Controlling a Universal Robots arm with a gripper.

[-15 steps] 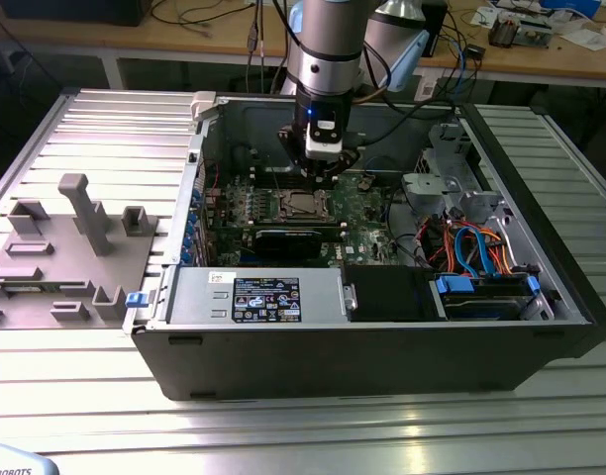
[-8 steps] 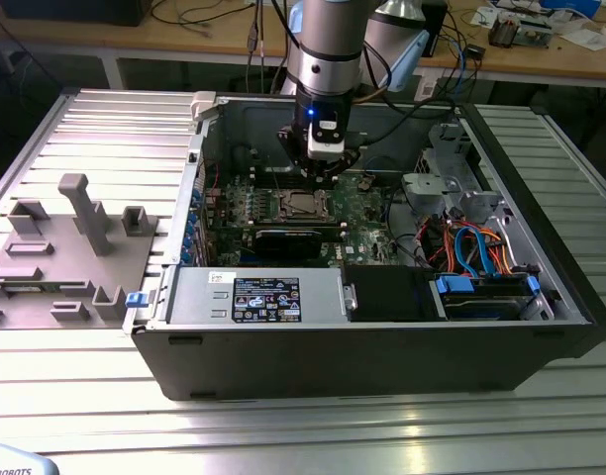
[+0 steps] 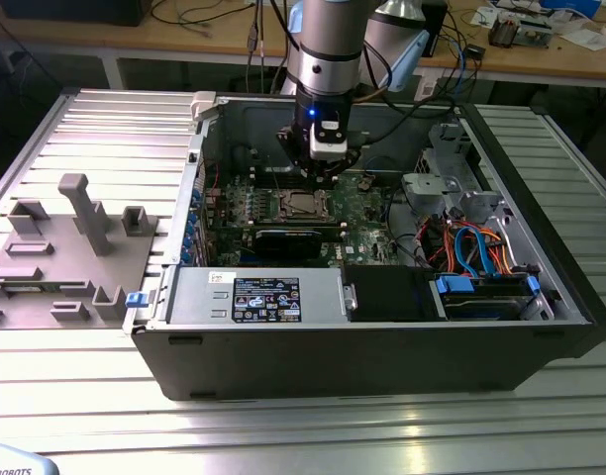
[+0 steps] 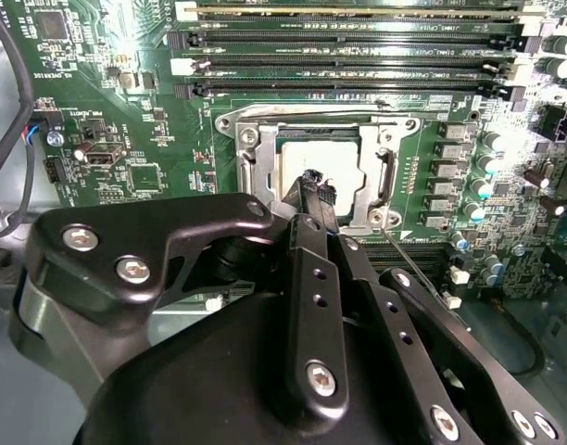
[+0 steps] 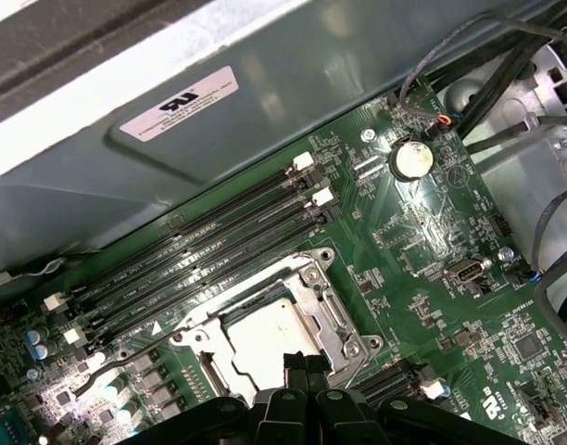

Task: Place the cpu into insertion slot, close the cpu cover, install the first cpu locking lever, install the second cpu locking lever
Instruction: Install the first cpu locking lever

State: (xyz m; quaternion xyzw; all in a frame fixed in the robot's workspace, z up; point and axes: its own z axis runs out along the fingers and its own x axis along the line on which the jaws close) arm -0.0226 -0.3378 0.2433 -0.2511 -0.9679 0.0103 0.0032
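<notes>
My gripper [image 3: 324,166] hangs inside the open computer case, just above the socket [image 3: 301,205] on the green motherboard. In both wrist views its black fingertips [image 4: 312,182] [image 5: 297,362] are pressed together with nothing between them, over one edge of the socket. The cpu [image 4: 322,151] [image 5: 262,339] lies pale and flat in the socket. The cpu cover [image 4: 250,159] [image 5: 332,313], a silvery frame, lies flat around it. A thin wire locking lever [image 4: 409,266] [image 5: 133,350] sticks out from a corner of the socket.
Black memory slots [image 4: 348,65] [image 5: 209,250] run along one side of the socket. The case wall [image 5: 265,139] stands close behind them. Cables and a drive cage [image 3: 452,178] fill the exterior view's right. A grey fixture [image 3: 80,213] stands outside the case at the left.
</notes>
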